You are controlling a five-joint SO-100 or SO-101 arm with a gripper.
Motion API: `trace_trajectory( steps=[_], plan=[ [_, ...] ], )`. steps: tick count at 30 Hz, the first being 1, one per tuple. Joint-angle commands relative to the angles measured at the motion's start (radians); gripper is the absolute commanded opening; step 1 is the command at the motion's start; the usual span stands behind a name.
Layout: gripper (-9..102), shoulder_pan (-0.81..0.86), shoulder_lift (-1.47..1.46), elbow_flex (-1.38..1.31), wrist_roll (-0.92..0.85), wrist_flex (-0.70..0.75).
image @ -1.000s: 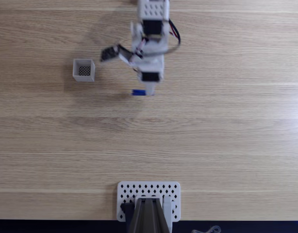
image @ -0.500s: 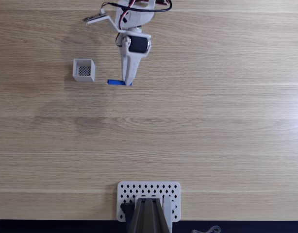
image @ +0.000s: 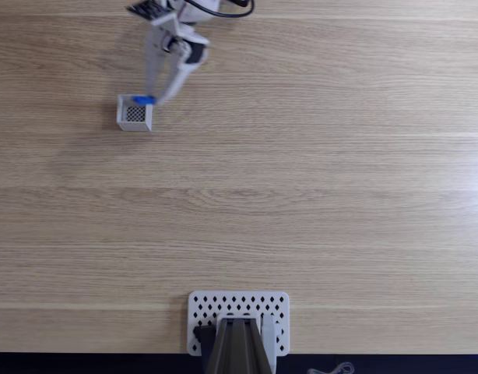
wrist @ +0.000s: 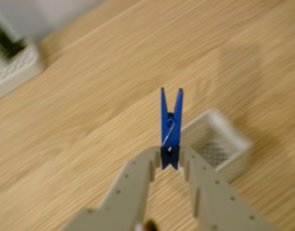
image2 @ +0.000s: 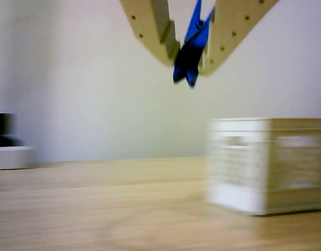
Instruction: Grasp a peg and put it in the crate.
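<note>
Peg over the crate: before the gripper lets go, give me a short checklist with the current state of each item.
1. Grip on the peg: ok. The gripper is shut on its lower end in the wrist view.
2. Peg clear of the table: ok. In the other view it hangs above the crate.
3. Peg centred over the crate opening: not ok. The fixed view puts the peg at the crate's upper right rim, and the other view shows it left of the crate.
4. Crate upright, opening free: ok. The mesh bottom shows, with nothing lying in it.
5. Peg height above the rim: cannot tell, the views are blurred.
</note>
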Motion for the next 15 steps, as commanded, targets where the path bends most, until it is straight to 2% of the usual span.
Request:
trace_trajectory(
  steps=[1,8,15],
  plan=[
    [0,0.092,0.044,-0.014,-0.012,-0.117],
    [0,0.101,-0.081,-0.032,-0.012,-0.227],
    [0,0.064,-0.181,-0.08,-0.012,-0.252]
  ],
)
